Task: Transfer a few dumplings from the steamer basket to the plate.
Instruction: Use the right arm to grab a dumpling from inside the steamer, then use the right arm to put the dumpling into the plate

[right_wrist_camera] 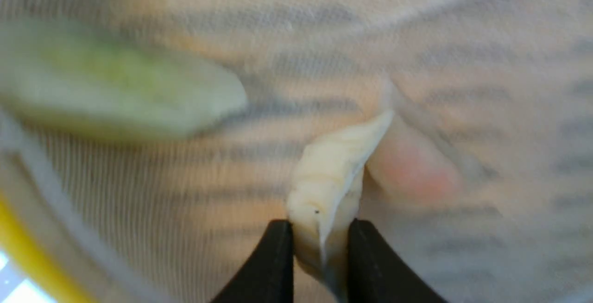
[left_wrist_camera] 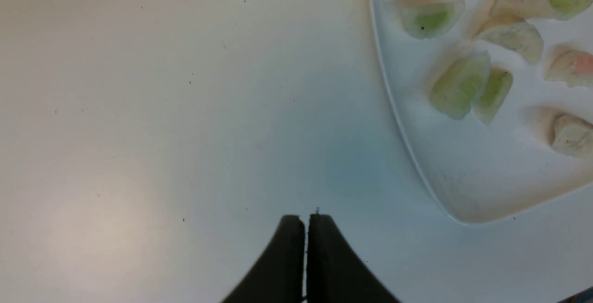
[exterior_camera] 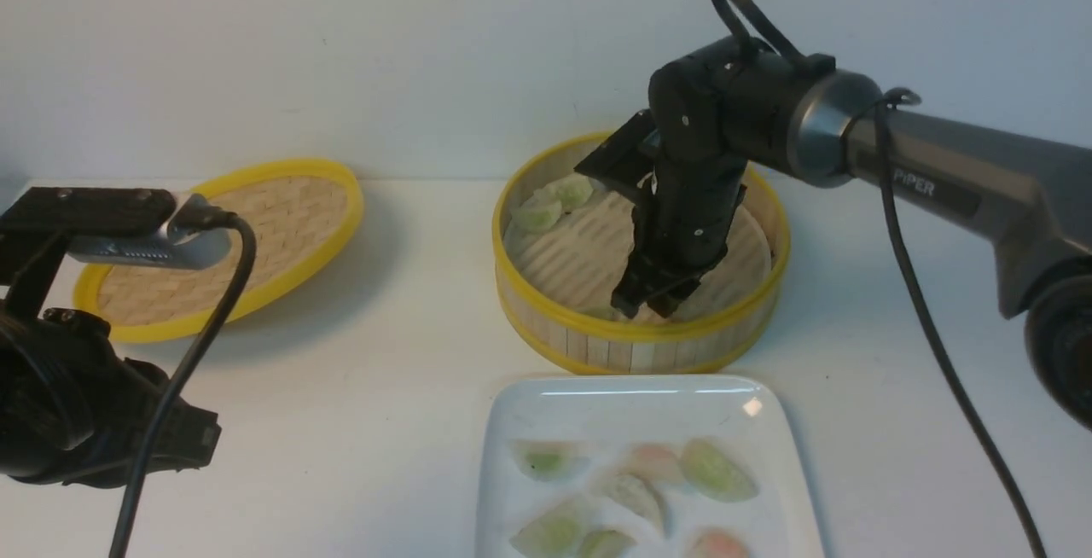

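White counter [exterior_camera: 384,387] is meeting a pale wall [exterior_camera: 341,46]. By the far edge, a round bamboo-slat steamer basket with yellow rims [exterior_camera: 597,351] is sitting; inside, the right hand [right_wrist_camera: 319,233] is pinching a whitish pleated dumpling [right_wrist_camera: 331,168]. Other translucent crescent dumplings [exterior_camera: 715,471] are lying on the glossy white square plate [exterior_camera: 631,387] at the near edge. The left hand [left_wrist_camera: 305,229], fingers pressed together, is hanging toward the near left corner.

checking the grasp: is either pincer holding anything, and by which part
Right pincer pinches a whitish dumpling at one end; left pincer is shut on nothing.
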Robot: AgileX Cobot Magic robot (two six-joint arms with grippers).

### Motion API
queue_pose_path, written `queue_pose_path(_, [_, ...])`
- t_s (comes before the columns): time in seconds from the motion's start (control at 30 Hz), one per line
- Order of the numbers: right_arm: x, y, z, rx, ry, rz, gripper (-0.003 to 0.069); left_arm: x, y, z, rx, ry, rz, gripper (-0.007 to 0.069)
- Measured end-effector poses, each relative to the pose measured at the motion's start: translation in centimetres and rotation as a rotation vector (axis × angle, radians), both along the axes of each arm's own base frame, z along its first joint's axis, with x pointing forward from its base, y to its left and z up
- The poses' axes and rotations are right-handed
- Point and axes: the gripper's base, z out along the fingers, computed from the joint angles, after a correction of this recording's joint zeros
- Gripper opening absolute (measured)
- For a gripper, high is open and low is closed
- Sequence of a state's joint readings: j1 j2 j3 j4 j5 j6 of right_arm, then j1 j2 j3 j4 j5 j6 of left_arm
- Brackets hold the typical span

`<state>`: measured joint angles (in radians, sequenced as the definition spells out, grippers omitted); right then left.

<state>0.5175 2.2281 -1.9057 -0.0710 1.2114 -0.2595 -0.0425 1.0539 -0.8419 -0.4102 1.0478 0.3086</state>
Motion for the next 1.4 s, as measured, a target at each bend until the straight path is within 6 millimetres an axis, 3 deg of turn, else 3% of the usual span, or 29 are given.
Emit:
queue_pose_path(0.23, [-2.0,-0.9,7.8,0.101,-0.114,-0.025,0.0128,0.0,0.0,0.0,-0.001,0.0,0.0,-0.0006])
queue_pose_path(0.43, [-5.1,-1.7,12.4,0.24,-0.126,-0.063,0.0128,0.0,0.0,0.0,-0.001,0.001,0.0,-0.0006])
queue_pose_path(0.53, [-7.7,-2.6,13.2,0.287,-0.079,-0.067,0.0128,-0.1,0.0,0.0,0.003,0.01,-0.016,-0.0006])
queue_pose_path(0.67, [-10.2,-3.6,11.5,0.266,0.013,-0.062,0.0128,-0.2,-0.1,0.0,0.009,0.004,-0.037,-0.0006])
queue_pose_path(0.87, [-12.1,-4.2,5.9,0.232,0.166,-0.09,0.0128,0.0,-0.5,0.2,-0.043,-0.016,-0.04,-0.0006])
queue_pose_path(0.97, [-11.7,-3.9,2.2,0.24,0.186,-0.122,0.0128,0.3,-1.2,0.6,-0.087,-0.08,-0.079,-0.0006])
queue_pose_path(1.1, [-10.4,-3.2,-0.5,0.249,0.165,-0.139,0.0128,0.2,-2.9,1.0,-0.108,-0.128,-0.161,-0.0006])
queue_pose_path(1.23, [-9.1,-2.8,-2.5,0.259,0.106,-0.143,0.0129,-0.1,-4.6,0.7,-0.115,-0.098,-0.224,-0.0006])
queue_pose_path(1.4, [-8.7,-2.8,-2.9,0.244,0.069,-0.127,0.0181,-0.2,-5.1,0.4,-0.09,-0.073,-0.242,-0.0006])
